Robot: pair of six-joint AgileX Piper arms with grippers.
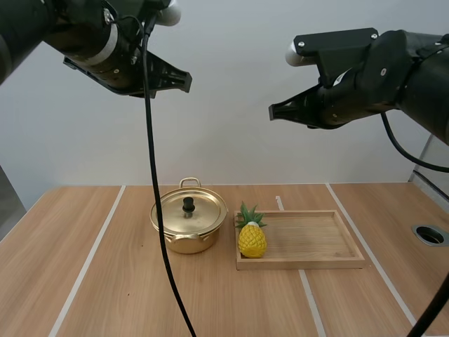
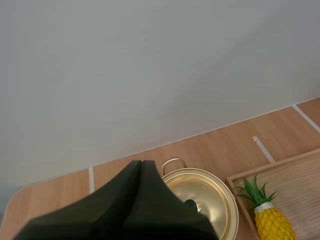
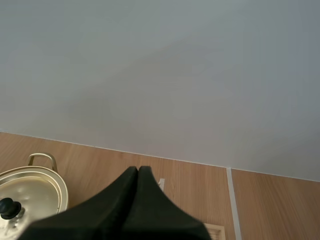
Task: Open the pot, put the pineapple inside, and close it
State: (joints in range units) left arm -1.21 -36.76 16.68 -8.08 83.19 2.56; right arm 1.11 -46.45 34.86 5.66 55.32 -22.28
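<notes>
The pineapple is seen lying on its side in the wooden tray, at the end nearest the pot. The pot is set on the table just beside the tray, with its lid laid on. The left gripper is held high above the pot, its fingers pressed together into one wedge. The right gripper is held high above the tray, its fingers likewise pressed together.
</notes>
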